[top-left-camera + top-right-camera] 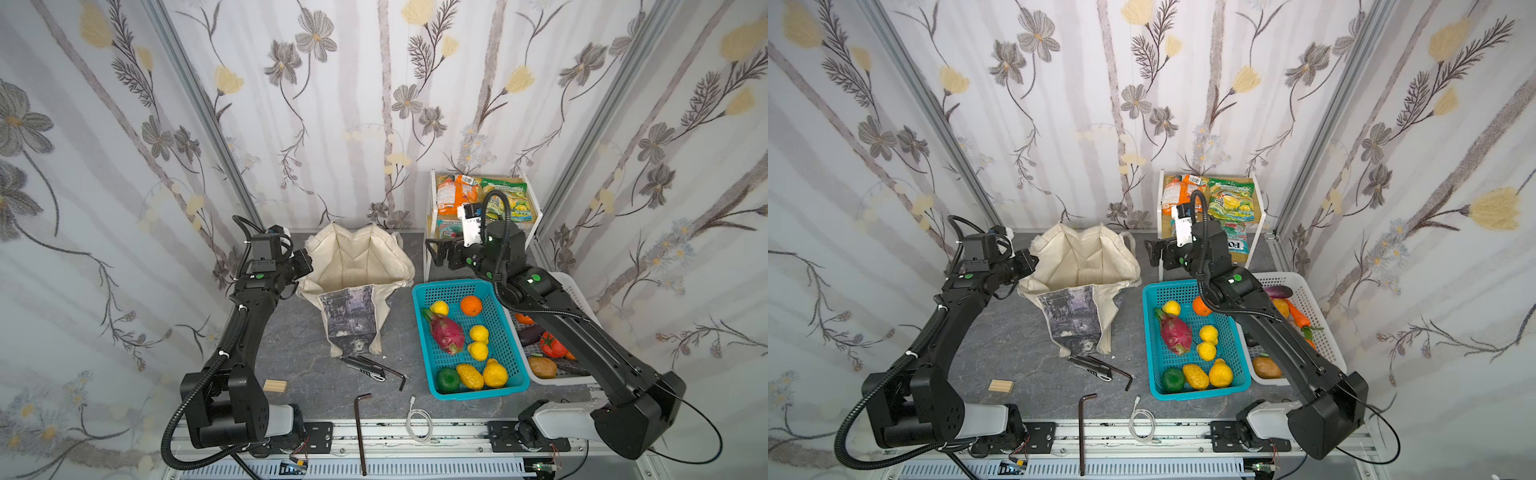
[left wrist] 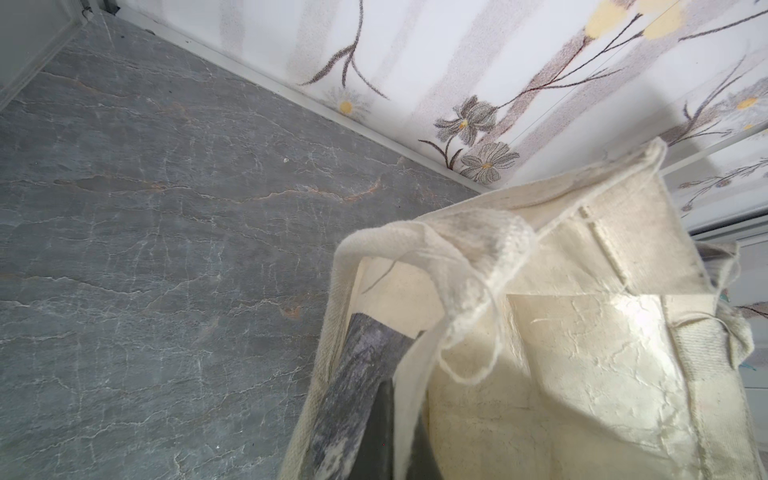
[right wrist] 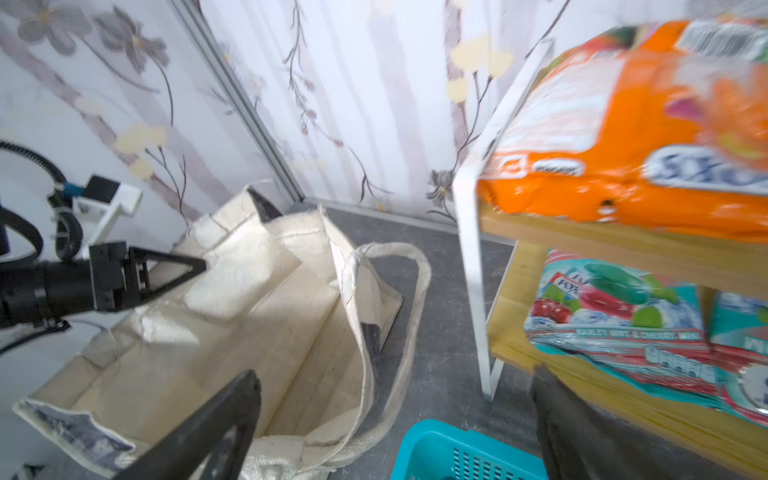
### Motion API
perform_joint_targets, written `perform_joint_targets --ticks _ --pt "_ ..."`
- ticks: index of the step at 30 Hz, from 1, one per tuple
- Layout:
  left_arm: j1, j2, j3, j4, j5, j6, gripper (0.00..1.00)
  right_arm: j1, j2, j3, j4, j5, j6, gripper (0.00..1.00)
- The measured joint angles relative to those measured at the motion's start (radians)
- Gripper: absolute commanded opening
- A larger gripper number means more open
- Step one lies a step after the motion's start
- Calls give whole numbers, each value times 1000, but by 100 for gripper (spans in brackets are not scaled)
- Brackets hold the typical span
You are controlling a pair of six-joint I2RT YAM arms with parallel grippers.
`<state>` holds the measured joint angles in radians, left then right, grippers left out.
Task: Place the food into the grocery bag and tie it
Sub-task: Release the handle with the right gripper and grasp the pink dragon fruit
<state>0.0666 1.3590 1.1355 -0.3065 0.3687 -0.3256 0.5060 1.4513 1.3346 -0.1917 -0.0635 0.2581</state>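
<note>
The cream grocery bag (image 1: 357,257) stands open at the back of the table, with a grey print on its near side. My left gripper (image 1: 307,262) is shut on the bag's left rim; in the right wrist view its pointed tips (image 3: 199,264) pinch the fabric. My right gripper (image 3: 395,395) hangs open and empty between the bag and the shelf, over the turquoise basket's far end. Food in that basket: a pink dragon fruit (image 1: 446,332), yellow lemons (image 1: 478,333) and an orange (image 1: 471,305). Orange (image 1: 457,193) and green (image 1: 505,199) snack packets lie on the shelf.
The turquoise basket (image 1: 451,284) lies right of the bag, and a white basket (image 1: 1320,332) with an eggplant (image 1: 530,334) lies partly under my right arm. The white shelf frame (image 1: 432,199) stands at the back right. Hex keys (image 1: 361,432), a wood block (image 1: 275,385) and a white cable (image 1: 419,424) lie near the front.
</note>
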Motion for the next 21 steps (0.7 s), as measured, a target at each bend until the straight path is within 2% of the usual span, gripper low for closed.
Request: perform_joint_targets --ticks 4,14,21 --pt "0 -18 -26 11 -1 0 0 -65 -77 -51 14 14 37 100" --pt "0 -33 -61 48 0 0 0 -80 -179 -374 -63 73 66 100" --pt "0 -35 -76 64 2 0 0 -63 -167 -571 -64 -42 81 100"
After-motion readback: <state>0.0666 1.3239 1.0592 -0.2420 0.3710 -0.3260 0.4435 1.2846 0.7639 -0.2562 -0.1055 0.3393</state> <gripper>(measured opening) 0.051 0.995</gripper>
